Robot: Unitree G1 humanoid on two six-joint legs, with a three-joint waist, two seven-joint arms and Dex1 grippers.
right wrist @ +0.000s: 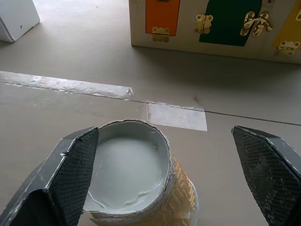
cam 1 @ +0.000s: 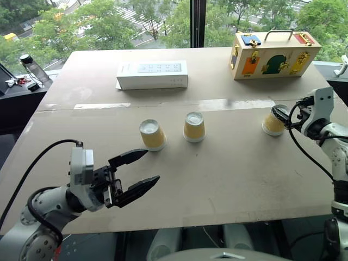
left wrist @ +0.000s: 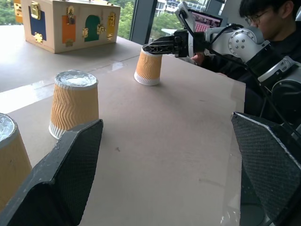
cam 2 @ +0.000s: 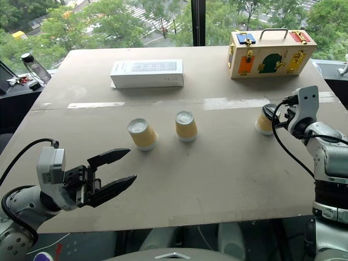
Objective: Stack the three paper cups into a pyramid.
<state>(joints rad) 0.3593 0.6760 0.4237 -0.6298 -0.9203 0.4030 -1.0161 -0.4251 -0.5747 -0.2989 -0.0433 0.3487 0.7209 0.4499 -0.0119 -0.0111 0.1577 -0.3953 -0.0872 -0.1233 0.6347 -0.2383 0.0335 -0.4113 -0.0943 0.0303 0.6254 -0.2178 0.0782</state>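
At far right, upturned cup (cam 1: 273, 123) just under right gripper (right wrist: 164, 183), jaws released, astride its base; left gripper (cam 1: 137, 173) released, well apart

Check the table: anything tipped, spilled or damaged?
Nothing is spilled or damaged. All three paper cups stand upside down: the left cup and middle cup close together, the right cup off on its own, with the open right gripper around its top. The left cup looks slightly tilted.

Ribbed paper cups (cam 1: 194, 127) on a matt cardboard tabletop (cam 1: 217, 179).
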